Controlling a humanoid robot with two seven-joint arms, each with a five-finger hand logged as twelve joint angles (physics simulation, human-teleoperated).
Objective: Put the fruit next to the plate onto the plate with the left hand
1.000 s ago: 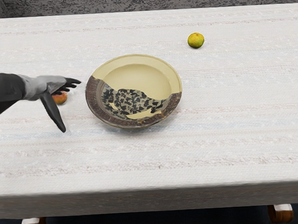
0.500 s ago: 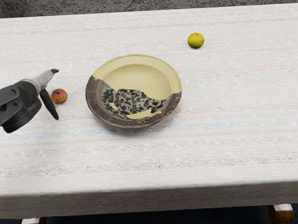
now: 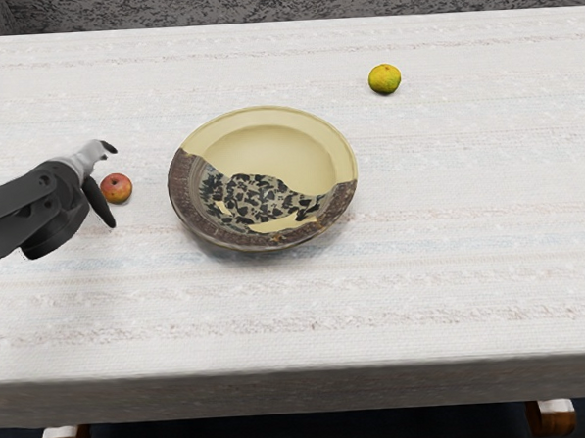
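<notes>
A small red apple (image 3: 116,187) lies on the table just left of the plate (image 3: 263,177), a cream dish with a dark patterned front rim. My left hand (image 3: 96,178) comes in from the left edge and sits right beside the apple on its left, fingers spread and holding nothing. One dark fingertip points up above the apple, another reaches down beside it. The apple rests on the cloth, apart from the plate's rim. The right arm is out of view.
A yellow-green citrus fruit (image 3: 384,78) lies far back to the right of the plate. The white tablecloth (image 3: 423,271) covers the whole table; its front edge runs across the bottom of the view.
The left hand pulled back to the left off the apple, uncovering it, then edged slightly closer to it again. The apple and plate have not moved.
</notes>
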